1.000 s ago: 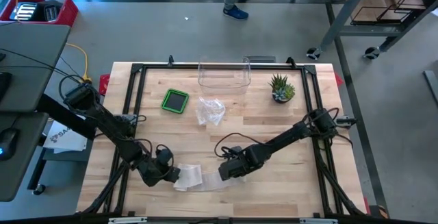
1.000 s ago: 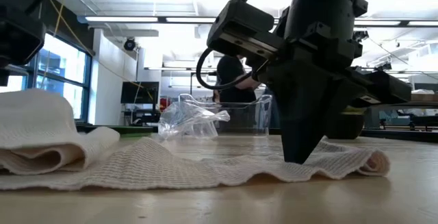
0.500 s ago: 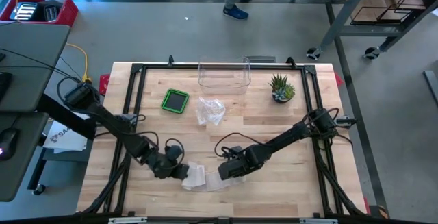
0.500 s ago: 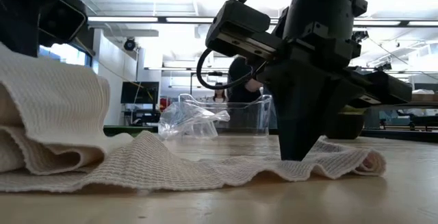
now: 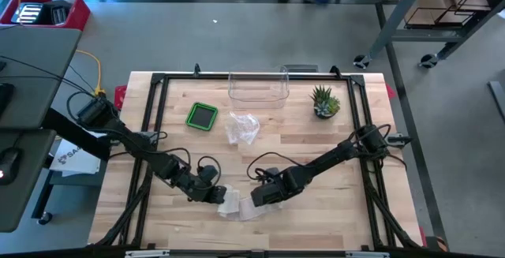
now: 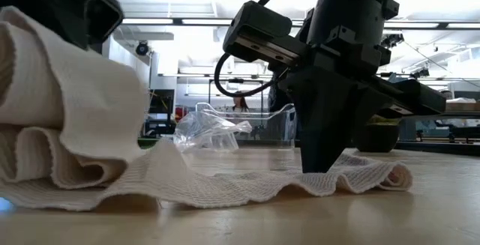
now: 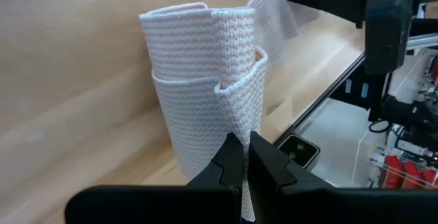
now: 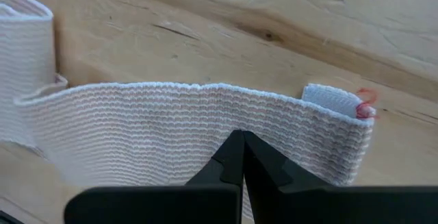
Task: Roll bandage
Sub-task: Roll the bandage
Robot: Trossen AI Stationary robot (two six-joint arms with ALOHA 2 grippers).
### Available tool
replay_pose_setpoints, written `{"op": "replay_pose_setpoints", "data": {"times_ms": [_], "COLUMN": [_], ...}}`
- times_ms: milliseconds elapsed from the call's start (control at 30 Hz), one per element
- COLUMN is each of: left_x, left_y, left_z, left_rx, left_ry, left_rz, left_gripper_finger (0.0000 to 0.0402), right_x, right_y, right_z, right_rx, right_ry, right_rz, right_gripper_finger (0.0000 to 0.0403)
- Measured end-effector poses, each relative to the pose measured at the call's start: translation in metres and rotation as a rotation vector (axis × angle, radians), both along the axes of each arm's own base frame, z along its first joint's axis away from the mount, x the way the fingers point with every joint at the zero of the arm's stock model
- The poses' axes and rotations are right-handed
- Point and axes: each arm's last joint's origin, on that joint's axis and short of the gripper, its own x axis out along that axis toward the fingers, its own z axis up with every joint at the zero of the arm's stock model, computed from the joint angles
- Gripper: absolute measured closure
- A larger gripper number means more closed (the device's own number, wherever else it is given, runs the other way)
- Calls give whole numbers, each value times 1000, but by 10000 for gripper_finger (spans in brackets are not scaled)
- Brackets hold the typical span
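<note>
Left gripper (image 5: 219, 196), lower centre, pinches the bandage (image 5: 239, 206) roll's loose layer fully closed; right gripper (image 5: 254, 200) beside it clamps the flat tail.

Both end effectors meet at the bandage (image 5: 239, 205).

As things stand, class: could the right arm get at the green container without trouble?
Probably not: the right gripper is shut, pinning the bandage, and the green container sits far off by the crumpled plastic.
</note>
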Motion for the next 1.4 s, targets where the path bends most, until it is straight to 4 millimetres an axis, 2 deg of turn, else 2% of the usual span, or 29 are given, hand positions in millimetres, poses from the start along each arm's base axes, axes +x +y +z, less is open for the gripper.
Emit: {"op": "replay_pose_setpoints", "data": {"times_ms": [233, 367, 633, 767, 900, 1000, 1100, 1300, 1400], "left_x": [24, 36, 48, 57, 73, 78, 71, 25, 14], "left_y": [-8, -11, -19, -16, -16, -14, -9, -2, -1], "left_z": [-6, -4, 18, 9, 8, 6, 21, 39, 43], "left_rx": [12, 53, 76, 94, 54, 54, 96, 304, 342], "left_ry": [47, 7, -105, -87, -187, -220, -244, -51, -23], "left_rz": [-20, 20, -43, -45, -104, -171, -167, -151, -146], "left_gripper_finger": [401, 397, 340, 309, 284, 275, 273, 273, 273], "right_x": [0, 0, 1, 2, 2, 3, 3, -2, -7], "right_y": [0, 0, -2, -3, -2, -4, -4, 5, 14], "right_z": [0, 0, 0, 0, 0, 0, 0, 1, 1], "right_rx": [-6, -6, -12, -11, -12, -27, -25, 9, 44], "right_ry": [-3, -3, -5, -14, -20, -26, -25, 6, 26], "right_rz": [-3, -2, 11, 7, 8, 28, 33, -4, -34], "right_gripper_finger": [403, 403, 403, 403, 403, 403, 403, 403, 403]}}
